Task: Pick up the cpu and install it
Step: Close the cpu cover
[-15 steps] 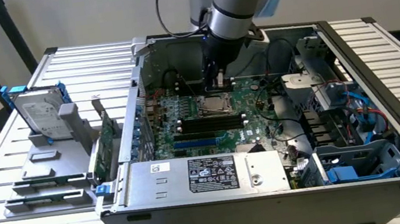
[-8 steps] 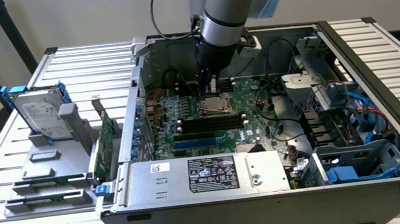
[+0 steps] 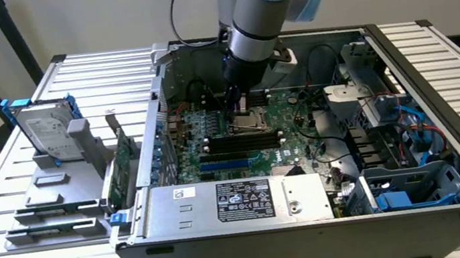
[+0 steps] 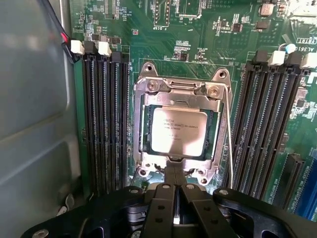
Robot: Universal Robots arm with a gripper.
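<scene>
Black jaws closed near square silver cpu (image 4: 178, 131) in metal socket (image 4: 181, 85).

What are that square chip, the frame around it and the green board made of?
The cpu: seemingly a metal top, satin silver-grey with faint print. The frame: probably steel, brighter, reflecting light, with screws. The green board: glossy lacquered circuit board with fine traces; its base material can't be told.
</scene>
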